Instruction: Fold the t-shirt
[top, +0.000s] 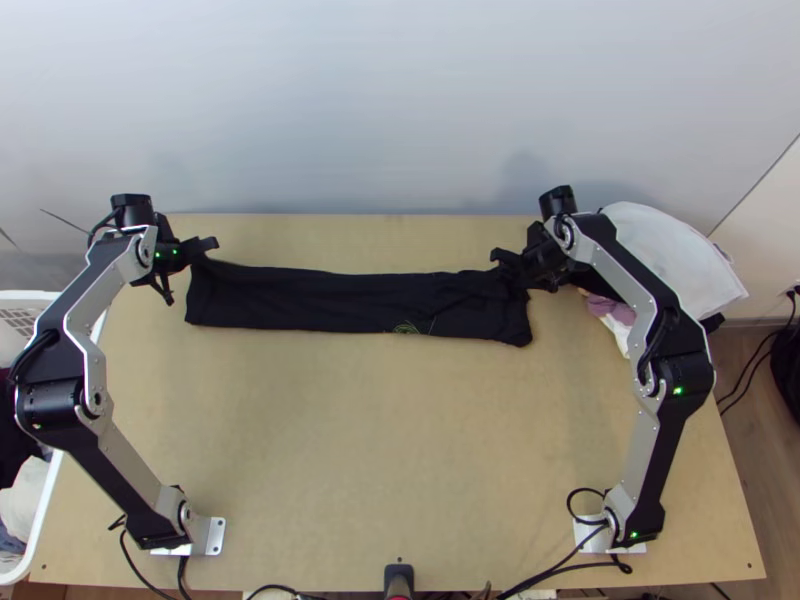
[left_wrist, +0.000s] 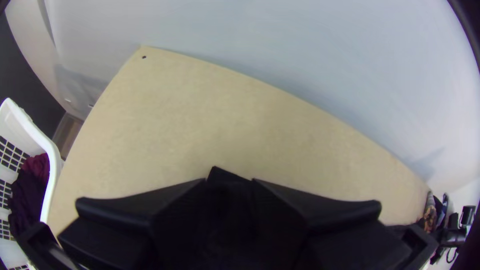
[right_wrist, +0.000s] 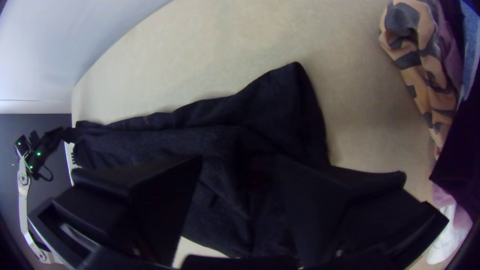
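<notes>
A black t-shirt (top: 350, 298), folded into a long narrow strip, lies across the back half of the table. My left gripper (top: 191, 262) is at the strip's far left end, where the cloth rises to it. In the left wrist view, black cloth pokes up between the fingers of the left gripper (left_wrist: 229, 186), shut on it. Over the strip's right end is my right gripper (top: 520, 270). The right wrist view has the right gripper (right_wrist: 240, 162) with its fingers apart above the t-shirt (right_wrist: 270, 110), whose dark cloth spreads beneath and beyond them.
A white basket (top: 42, 500) with clothes stands at the table's left edge. At the back right lie a white cloth (top: 665, 258) and other garments, including a patterned one (right_wrist: 417, 65). The bare table (top: 390, 440) stretches in front of the strip; a wall rises behind.
</notes>
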